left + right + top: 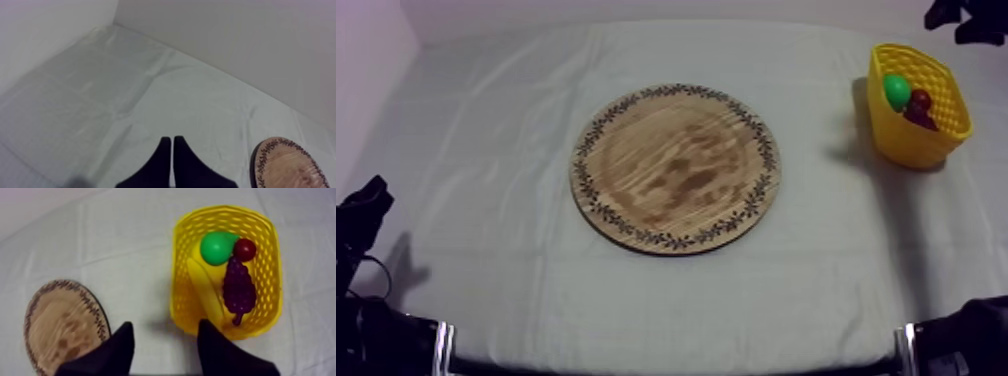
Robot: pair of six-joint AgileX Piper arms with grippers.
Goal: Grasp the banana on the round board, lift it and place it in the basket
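The banana lies inside the yellow basket, along its wall beside a green pear, a small red fruit and a bunch of grapes. My right gripper hangs open above the basket's near edge, nothing between its fingers. In the top view the basket stands at the far right, with the pear and the small red fruit showing. The round wooden board lies bare mid-table. My left gripper is shut on nothing, low at the left.
My right arm comes in at the top view's upper right, above the basket. Grey-white cloth covers the table, with walls behind and at the left. The board's rim lies to the right of my left gripper.
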